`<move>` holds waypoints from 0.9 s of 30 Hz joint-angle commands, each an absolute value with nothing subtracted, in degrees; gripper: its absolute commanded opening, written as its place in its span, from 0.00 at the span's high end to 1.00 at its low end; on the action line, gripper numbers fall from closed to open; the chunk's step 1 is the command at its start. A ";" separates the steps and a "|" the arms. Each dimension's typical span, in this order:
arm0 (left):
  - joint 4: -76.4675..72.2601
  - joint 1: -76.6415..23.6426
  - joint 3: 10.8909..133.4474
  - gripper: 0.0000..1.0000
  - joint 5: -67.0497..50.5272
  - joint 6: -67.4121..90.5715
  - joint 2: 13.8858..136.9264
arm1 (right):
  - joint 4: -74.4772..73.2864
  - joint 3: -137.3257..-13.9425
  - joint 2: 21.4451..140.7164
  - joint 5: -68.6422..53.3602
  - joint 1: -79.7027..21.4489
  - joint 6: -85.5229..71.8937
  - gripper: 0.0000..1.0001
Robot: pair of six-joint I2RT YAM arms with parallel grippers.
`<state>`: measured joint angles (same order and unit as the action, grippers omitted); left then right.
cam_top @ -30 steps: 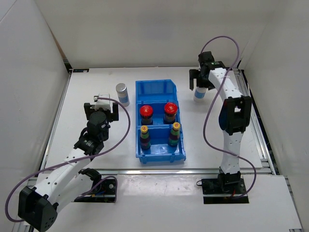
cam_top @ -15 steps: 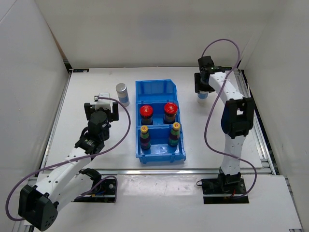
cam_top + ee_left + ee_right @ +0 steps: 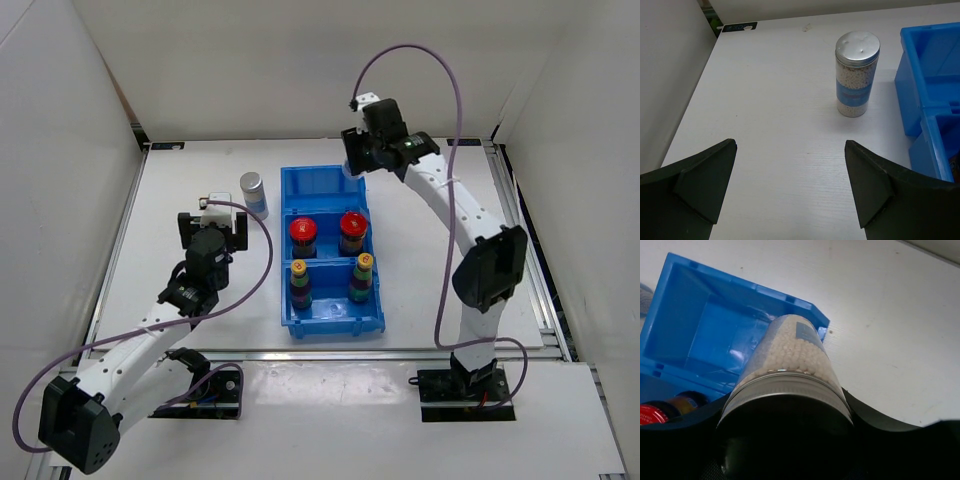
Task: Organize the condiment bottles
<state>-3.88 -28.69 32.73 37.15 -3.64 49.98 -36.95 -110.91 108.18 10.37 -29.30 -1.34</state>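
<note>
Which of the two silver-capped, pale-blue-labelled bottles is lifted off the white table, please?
The silver-capped bottle in the right gripper, at the blue plastic bin's far corner; its twin stands on the table.

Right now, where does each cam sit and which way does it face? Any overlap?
Top external: above and behind the robot, looking down on the table; left arm and right arm show whole, up to left gripper and right gripper.
Left wrist: low over the table, facing the standing silver-capped bottle; its open fingers frame the bottom corners.
Right wrist: over the far right corner of the blue bin, looking down along the held silver-capped bottle; dark gripper parts fill the bottom.
Shared: both wrist views catch the bin; top external shows everything.
</note>
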 commanded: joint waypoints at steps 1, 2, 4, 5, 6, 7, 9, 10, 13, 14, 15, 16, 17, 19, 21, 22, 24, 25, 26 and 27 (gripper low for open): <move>-4.31 -29.44 33.49 0.00 38.06 -3.52 49.83 | -34.37 -115.48 112.58 9.14 -30.06 -0.09 0.59; -4.31 -29.44 33.49 0.00 38.06 -3.52 49.83 | -34.89 -116.10 113.54 9.14 -30.06 -0.09 0.59; -4.31 -29.44 33.49 0.00 38.06 -3.52 49.83 | -35.76 -117.50 116.62 9.14 -30.06 -0.09 0.59; -4.31 -29.44 33.49 0.00 38.06 -3.52 49.83 | -36.64 -118.99 118.55 9.14 -30.06 -0.61 0.59; -4.31 -29.44 33.49 0.00 38.06 -3.52 49.83 | -36.65 -119.61 119.43 9.14 -30.06 -0.62 0.59; -4.31 -29.44 33.49 0.00 38.06 -3.52 49.83 | -37.17 -119.62 120.31 9.14 -30.06 -0.62 0.59; -4.31 -29.44 33.49 0.00 38.06 -3.52 49.83 | -37.18 -121.63 123.21 9.75 -30.06 -0.62 0.59; -4.31 -29.44 33.49 0.00 38.58 -3.52 49.83 | -38.22 -122.86 124.53 9.76 -30.06 -0.09 0.59; -4.31 -29.44 33.49 0.00 38.58 -3.52 49.83 | -40.42 -126.90 129.19 9.76 -30.06 -0.09 0.59; -4.31 -29.44 33.49 0.00 38.58 -3.52 49.83 | -40.95 -126.91 129.98 9.76 -30.06 -0.09 0.51; -4.31 -29.44 33.49 0.00 38.58 -3.52 49.83 | -40.96 -126.91 130.77 9.76 -30.06 -0.09 0.40; -4.31 -29.44 33.49 0.00 38.58 -3.52 49.83 | -40.96 -126.91 130.78 9.76 -30.06 -0.09 0.27; -4.31 -29.44 32.96 0.00 38.58 -3.52 49.83 | -40.43 -126.13 130.09 9.76 -30.06 -0.09 0.00; -4.83 -29.44 32.96 0.00 39.63 -3.52 49.83 | -39.29 -124.90 128.50 14.38 -30.06 -0.96 0.00; -4.83 -29.44 32.96 0.00 40.86 -2.64 49.83 | -36.74 -124.28 125.43 19.66 -30.06 -1.58 0.00; -4.83 -29.44 32.96 0.00 40.87 -2.11 49.83 | -36.74 -125.06 123.16 20.82 -30.06 -1.58 0.00; -2.04 -29.44 34.88 0.00 38.43 -2.11 50.53 | -36.74 -126.99 120.34 20.83 -30.06 -0.97 0.00; -0.54 -29.44 38.72 0.00 37.54 -1.59 51.67 | -36.74 -127.52 116.58 20.31 -30.06 -0.97 0.00; 0.78 -29.44 40.85 0.00 36.31 -1.58 52.64 | -36.74 -127.53 114.28 20.30 -30.06 -0.97 0.00; 1.49 -28.66 42.96 0.00 34.47 -0.62 55.78 | -36.74 -126.31 111.82 19.35 -30.06 -1.84 0.00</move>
<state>-0.45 -29.17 36.16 38.17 -2.44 52.47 -40.34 -123.31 124.38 17.08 -30.22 -1.10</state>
